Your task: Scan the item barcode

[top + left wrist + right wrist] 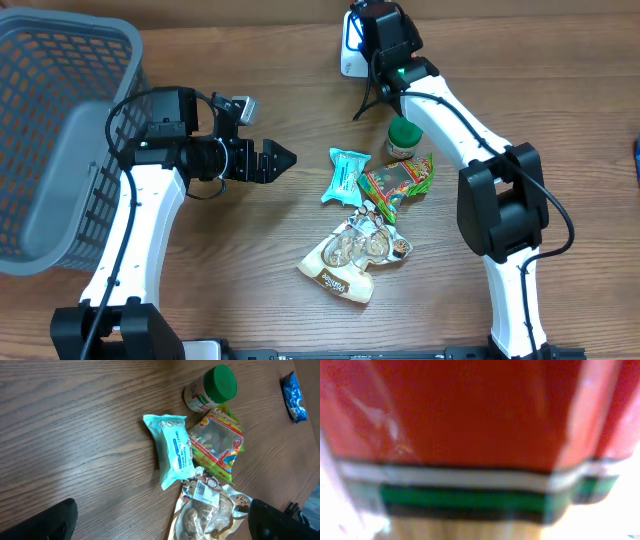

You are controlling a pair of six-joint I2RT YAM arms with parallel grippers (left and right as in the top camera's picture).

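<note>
While the left tool (pixel 280 157) hangs over bare wood at centre left of the overhead view with its jaws spread wide and nothing between them, the right arm (pixel 470 130) reaches to the upper middle of the frame. There its black wrist housing (pixel 385 30) sits over a white scanner (pixel 347 50) and hides the right tool, so I cannot tell how far open or closed that tool is. A red item (pixel 470 410) with white and green bands fills the right wrist view, very close and blurred; it is gripped. On the worktop (pixel 250 60) at centre lie a teal packet (pixel 345 173), a green-lidded jar (pixel 404 137) standing upright, a bright sweet bag (pixel 398 180) just below the jar, and a cookie bag (pixel 355 255) lower down with a barcode label (pixel 202 490) facing up. A grey basket (pixel 60 130) stands at the far left, and a blue packet (pixel 292 390) lies at the right edge.
</note>
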